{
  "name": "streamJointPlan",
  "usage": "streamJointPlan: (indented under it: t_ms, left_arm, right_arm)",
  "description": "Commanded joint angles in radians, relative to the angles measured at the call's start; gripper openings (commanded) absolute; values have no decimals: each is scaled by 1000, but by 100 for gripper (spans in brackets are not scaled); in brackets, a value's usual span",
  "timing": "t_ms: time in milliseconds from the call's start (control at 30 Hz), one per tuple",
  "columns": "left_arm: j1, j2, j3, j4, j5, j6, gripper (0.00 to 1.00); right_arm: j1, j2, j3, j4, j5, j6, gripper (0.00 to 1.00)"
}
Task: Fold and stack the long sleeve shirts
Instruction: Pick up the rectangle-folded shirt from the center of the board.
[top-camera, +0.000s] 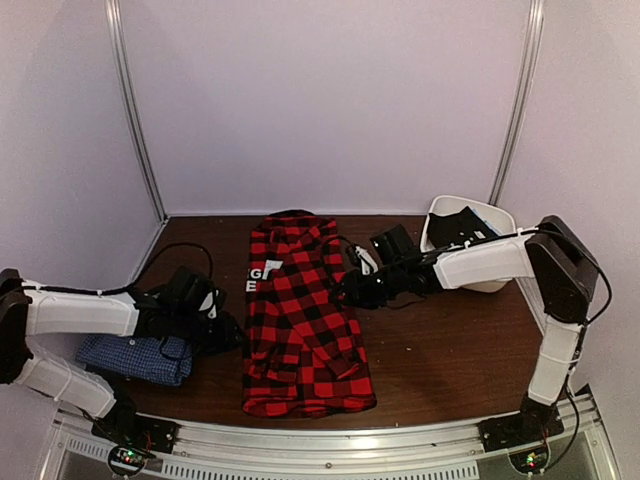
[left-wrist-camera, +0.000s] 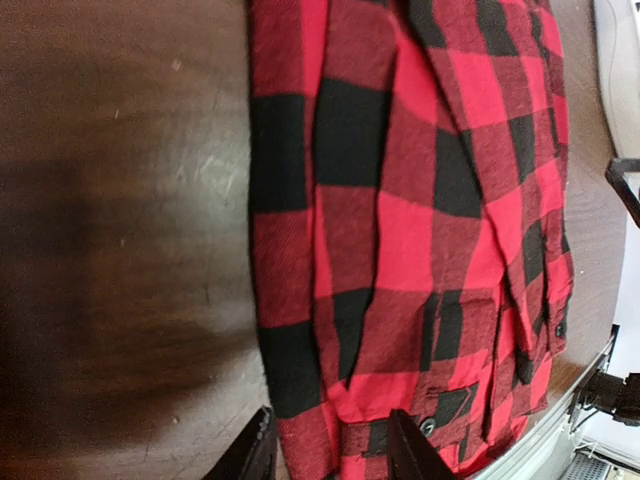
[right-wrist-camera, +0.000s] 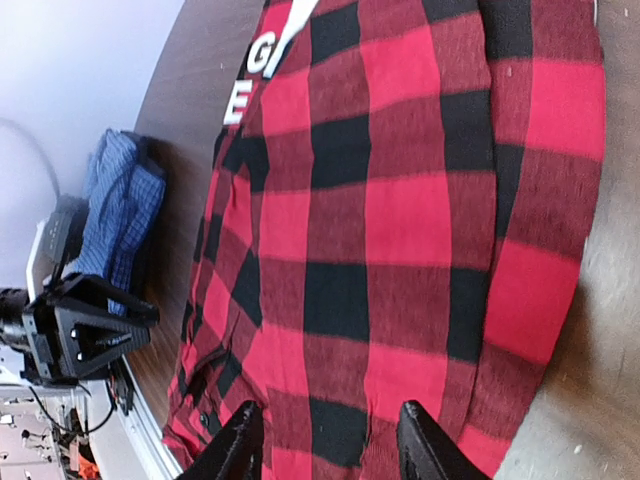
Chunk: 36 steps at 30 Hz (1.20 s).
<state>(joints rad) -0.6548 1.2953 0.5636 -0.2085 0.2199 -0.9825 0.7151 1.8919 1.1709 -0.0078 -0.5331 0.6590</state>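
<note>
The red-and-black plaid flannel shirt (top-camera: 302, 320) lies folded lengthwise in the middle of the table, white lettering (top-camera: 259, 274) on its left side. It covers about half of the left wrist view (left-wrist-camera: 420, 230) and fills the right wrist view (right-wrist-camera: 400, 220). The blue check shirt (top-camera: 135, 356) lies folded at the near left, partly under my left arm; it also shows in the right wrist view (right-wrist-camera: 120, 205). My left gripper (left-wrist-camera: 330, 450) is open and empty, its jaws straddling the plaid shirt's left edge near the hem. My right gripper (right-wrist-camera: 325, 445) is open and empty over the shirt's right side.
A white bin (top-camera: 470, 240) holding dark items stands at the back right, behind my right arm. Black cables (top-camera: 175, 255) loop over the table at the left. The table's metal front rail (top-camera: 320, 440) runs along the near edge.
</note>
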Motion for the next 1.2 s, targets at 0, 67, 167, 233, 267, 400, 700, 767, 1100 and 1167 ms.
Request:
streamJointPlan:
  t_ms: [0, 67, 167, 233, 267, 400, 700, 767, 1100, 1167]
  left_arm:
    - [-34, -14, -43, 75, 6, -55, 40]
    - [-38, -12, -55, 73, 27, -47, 41]
    - [-39, -19, -72, 78, 51, -35, 44]
    - [-39, -13, -82, 101, 80, -29, 45]
    - [-39, -8, -89, 107, 95, -28, 46]
    - [-38, -17, -119, 104, 123, -24, 46]
    - [-39, -22, -154, 97, 172, -17, 47]
    - [-40, -18, -168, 104, 181, -23, 47]
    - [-40, 43, -198, 171, 225, -44, 43]
    - [-41, 53, -201, 171, 231, -42, 42]
  right_arm:
    - [36, -125, -123, 5, 31, -16, 48]
    - [42, -178, -193, 5, 50, -6, 49]
    - [47, -234, -261, 5, 53, 6, 50]
    - [52, -259, -291, -2, 49, 1, 53]
    - [57, -268, -306, -11, 50, -4, 55]
    - [79, -309, -387, -14, 55, -5, 58]
    - [122, -328, -484, 27, 44, 35, 59]
    - [126, -322, -494, 47, 38, 45, 59]
    - [135, -293, -516, 103, 34, 87, 54]
    - [135, -292, -526, 111, 34, 94, 53]
